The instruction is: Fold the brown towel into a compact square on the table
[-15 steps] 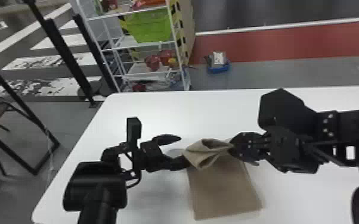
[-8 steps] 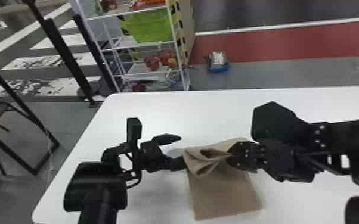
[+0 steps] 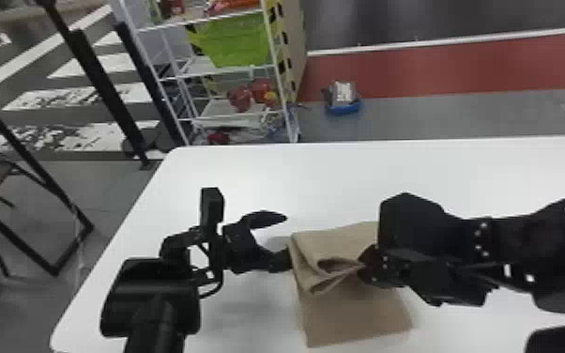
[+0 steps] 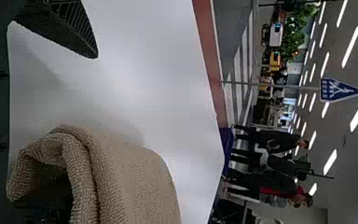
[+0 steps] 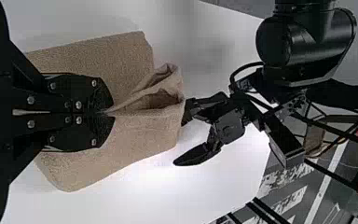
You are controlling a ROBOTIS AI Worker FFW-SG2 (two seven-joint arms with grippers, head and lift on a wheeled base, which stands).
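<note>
The brown towel (image 3: pixel 354 319) is laid, partly folded, on the white table (image 3: pixel 272 180), its upper layer raised in a loose, open fold. A gathered pinch of this layer is clamped in the right gripper (image 3: pixel 365 266), its two fingers pressed together. The left gripper (image 3: pixel 287 239) is spread open beside the towel's left edge; whether the cloth is touched by one finger cannot be told with certainty.

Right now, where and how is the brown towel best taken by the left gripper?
Likely best: pinch the brown towel at its left end, coming from the robot's left. The layers rise there in a loose fold, and the open left gripper is right beside it. The right gripper pinches the fold elsewhere.
</note>
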